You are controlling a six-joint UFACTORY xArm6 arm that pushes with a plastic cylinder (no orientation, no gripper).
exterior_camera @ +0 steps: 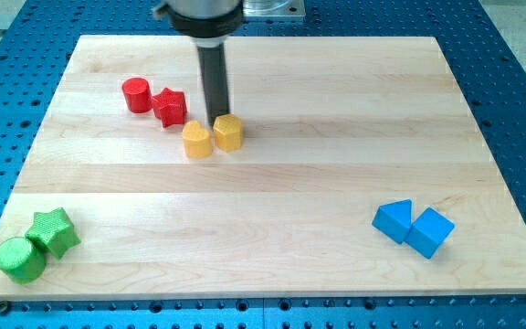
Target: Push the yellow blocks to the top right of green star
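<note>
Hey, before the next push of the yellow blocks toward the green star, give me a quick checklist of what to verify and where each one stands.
1. My tip is next to the yellow blocks: ok, just above them in the view.
2. Yellow heart-like block and yellow hexagon block are together: ok, side by side.
3. Tip is on the far side from the green star: ok.
4. Path toward the star has no blocks in it: ok.
5. Yellow blocks are at the star's top right: not ok, still far off.

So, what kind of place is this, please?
Probably a robotics lab bench: a wooden board lies on a blue perforated table, small coloured blocks such as the green star sit on it, and my tip touches the yellow blocks.
</note>
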